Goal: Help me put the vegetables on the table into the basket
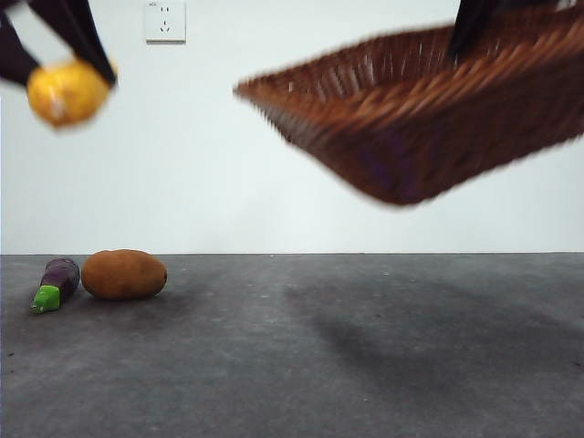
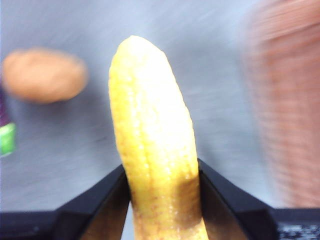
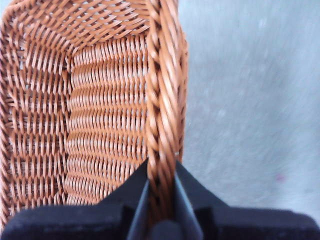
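My left gripper (image 1: 68, 78) is shut on the lumpy yellow vegetable (image 1: 66, 92) and holds it high at the upper left of the front view; the left wrist view shows it between the jaws (image 2: 155, 150). My right gripper (image 1: 470, 41) is shut on the braided rim (image 3: 162, 100) of the brown wicker basket (image 1: 429, 119), which hangs tilted in the air at the upper right. The brown potato (image 1: 124, 274) and the purple eggplant (image 1: 55, 283) with a green cap lie on the table (image 1: 319, 365) at the left. Both also show blurred in the left wrist view: the potato (image 2: 44, 75) and the eggplant (image 2: 6, 135).
A white wall with a power socket (image 1: 165, 22) stands behind the table. The basket's shadow falls on the table at the middle right.
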Controlling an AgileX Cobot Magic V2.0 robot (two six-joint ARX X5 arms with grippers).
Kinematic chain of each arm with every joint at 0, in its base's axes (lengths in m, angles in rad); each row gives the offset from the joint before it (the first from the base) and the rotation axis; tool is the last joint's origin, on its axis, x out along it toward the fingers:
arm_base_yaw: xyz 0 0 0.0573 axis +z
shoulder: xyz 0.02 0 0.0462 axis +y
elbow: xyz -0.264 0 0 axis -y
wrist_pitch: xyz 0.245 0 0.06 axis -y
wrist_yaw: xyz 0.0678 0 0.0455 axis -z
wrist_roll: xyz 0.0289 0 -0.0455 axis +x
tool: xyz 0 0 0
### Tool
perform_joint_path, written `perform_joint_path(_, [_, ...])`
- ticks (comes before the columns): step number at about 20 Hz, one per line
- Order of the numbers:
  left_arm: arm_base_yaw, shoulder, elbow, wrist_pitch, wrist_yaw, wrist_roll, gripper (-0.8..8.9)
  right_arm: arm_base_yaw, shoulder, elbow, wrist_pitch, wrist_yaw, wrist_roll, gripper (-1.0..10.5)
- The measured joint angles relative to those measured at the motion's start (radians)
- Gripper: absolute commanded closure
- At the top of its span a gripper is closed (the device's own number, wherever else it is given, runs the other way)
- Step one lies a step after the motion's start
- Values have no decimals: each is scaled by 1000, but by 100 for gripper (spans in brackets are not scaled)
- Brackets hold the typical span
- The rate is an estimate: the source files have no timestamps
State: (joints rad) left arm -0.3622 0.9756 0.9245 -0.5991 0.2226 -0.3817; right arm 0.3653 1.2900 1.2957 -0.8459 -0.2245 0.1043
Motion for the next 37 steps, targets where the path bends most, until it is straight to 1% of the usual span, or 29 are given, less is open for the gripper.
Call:
perform_joint_path(3, [-16,-141,0,-43,63,5,822,0,1,-138,129,-4,86,958])
perform_joint_path(6, [-43,-198,0,-65,96,5,822,10,1,-271,247,-62,172,958])
perform_joint_path(10, [-110,-155,0,-51,111,-3,822,70,2,-374,354,-64,252,958])
perform_joint_path(13, [-219,-62,0,58,126,-42,822,119,2,-393,387,-33,293,958])
perform_joint_path(15, [-304,33,0,150,126,-82,822,127,2,-393,414,-30,312,958])
perform_joint_path(17, [-375,155,0,273,126,-135,822,128,2,-393,426,-29,329,958])
perform_joint_path(20, [-425,323,0,393,125,-214,822,126,2,-393,422,-27,337,958])
perform_joint_path(23, [-444,431,0,450,126,-269,822,126,2,-393,419,-27,337,958])
perform_joint_path(26, [-446,480,0,502,125,-320,822,126,2,-393,420,-27,337,958])
perform_joint_path(29, [-451,504,0,504,109,-344,822,126,1,-393,420,-26,337,958])
perform_joint_path(33, [-472,531,0,504,107,-353,808,126,2,-393,421,-26,337,958])
perform_joint_path(34, [-478,534,0,504,106,-354,752,126,2,-393,421,-26,337,958])
perform_joint_path(35, [-480,534,0,504,106,-353,623,126,2,-393,420,-26,337,958])
perform_joint_path(36, [-481,534,0,504,106,-354,464,126,2,-393,420,-27,337,958])
perform_joint_path(37, [-481,534,0,504,106,-354,368,126,2,-393,419,-27,337,958])
